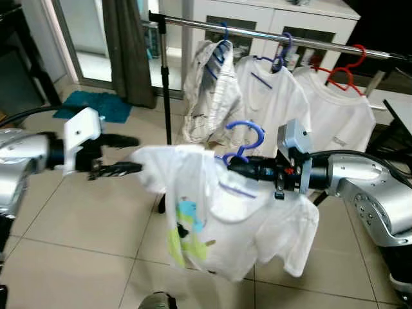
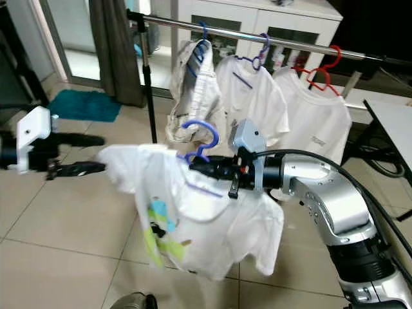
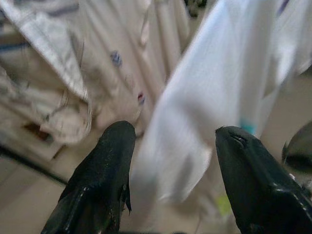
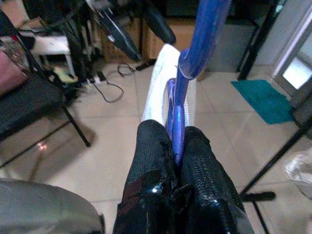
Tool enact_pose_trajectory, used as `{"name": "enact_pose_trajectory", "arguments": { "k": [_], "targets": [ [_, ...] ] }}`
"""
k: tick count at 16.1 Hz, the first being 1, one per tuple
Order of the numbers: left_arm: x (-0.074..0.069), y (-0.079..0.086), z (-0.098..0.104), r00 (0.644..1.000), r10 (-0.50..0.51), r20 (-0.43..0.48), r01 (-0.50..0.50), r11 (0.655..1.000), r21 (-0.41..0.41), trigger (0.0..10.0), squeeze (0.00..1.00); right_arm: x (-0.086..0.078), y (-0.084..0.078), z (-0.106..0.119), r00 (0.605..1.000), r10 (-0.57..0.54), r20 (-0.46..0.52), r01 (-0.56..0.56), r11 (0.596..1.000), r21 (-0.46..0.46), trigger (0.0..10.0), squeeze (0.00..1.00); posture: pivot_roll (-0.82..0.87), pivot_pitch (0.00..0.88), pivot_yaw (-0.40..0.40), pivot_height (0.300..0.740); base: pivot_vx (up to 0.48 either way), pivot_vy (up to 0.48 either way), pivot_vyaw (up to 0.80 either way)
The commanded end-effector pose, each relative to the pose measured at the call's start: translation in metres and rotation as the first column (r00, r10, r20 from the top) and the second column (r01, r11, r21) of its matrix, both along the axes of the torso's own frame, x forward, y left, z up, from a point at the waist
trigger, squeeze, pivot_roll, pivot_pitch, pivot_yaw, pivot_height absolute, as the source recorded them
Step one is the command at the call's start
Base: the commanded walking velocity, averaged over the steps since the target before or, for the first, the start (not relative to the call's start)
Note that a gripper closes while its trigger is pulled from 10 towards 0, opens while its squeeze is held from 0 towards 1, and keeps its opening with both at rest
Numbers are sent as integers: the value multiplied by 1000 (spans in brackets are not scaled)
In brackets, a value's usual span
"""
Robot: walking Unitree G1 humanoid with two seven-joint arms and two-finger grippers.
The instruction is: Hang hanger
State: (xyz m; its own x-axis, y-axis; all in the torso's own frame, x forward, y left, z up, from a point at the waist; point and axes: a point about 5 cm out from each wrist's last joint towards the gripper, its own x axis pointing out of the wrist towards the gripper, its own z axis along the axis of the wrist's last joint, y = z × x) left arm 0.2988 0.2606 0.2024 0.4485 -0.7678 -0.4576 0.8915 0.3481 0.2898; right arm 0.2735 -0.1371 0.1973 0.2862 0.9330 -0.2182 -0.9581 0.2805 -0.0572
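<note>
Below the rail (image 1: 270, 33), right gripper (image 1: 233, 165) jaws clamp blue hanger (image 1: 244, 138) with white shirt (image 1: 219, 212); left gripper (image 1: 119, 154) jaws open at 9 o'clock. Carry step; next lift hook toward 12 o'clock.

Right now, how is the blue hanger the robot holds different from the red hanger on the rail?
The blue hanger is off the rail, gripped by the right gripper; the red hanger already hooks over the rail. The blue hanger carries a white shirt with a colourful print; the red hanger's shirt looks plain white from here. Both have a curved hook and hold a white shirt.
</note>
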Motion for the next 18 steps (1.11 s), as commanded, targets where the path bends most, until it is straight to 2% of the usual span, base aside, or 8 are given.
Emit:
{"name": "enact_pose_trajectory", "arguments": {
  "k": [1,2,3,6,18],
  "targets": [
    [-1,5,-9,1000,12,-24,-11,999,37,9961,0,-3,-5,11,999,14,29,-15,1000,21,10000,0,-93,0,-25,740,0,0,0],
    [-1,8,-14,999,24,-42,-23,1000,16,1490,0,-5,-4,12,999,29,26,-30,999,25,10000,0,-94,0,-24,740,0,0,0],
    [-1,8,-15,998,21,-52,-21,1000,8,0,0,-6,-4,13,999,32,25,-33,999,25,10000,0,-95,0,-22,740,0,0,0],
    [-3,9,-18,996,10,-87,-9,1000,11,0,0,-8,-6,13,999,34,21,-34,999,29,10000,0,-95,0,-18,740,0,0,0],
    [-1,12,-18,994,34,-102,-40,997,-59,0,0,-8,-4,13,999,47,13,-48,998,45,10000,0,-86,0,-22,740,0,0,0]
  ]
}}
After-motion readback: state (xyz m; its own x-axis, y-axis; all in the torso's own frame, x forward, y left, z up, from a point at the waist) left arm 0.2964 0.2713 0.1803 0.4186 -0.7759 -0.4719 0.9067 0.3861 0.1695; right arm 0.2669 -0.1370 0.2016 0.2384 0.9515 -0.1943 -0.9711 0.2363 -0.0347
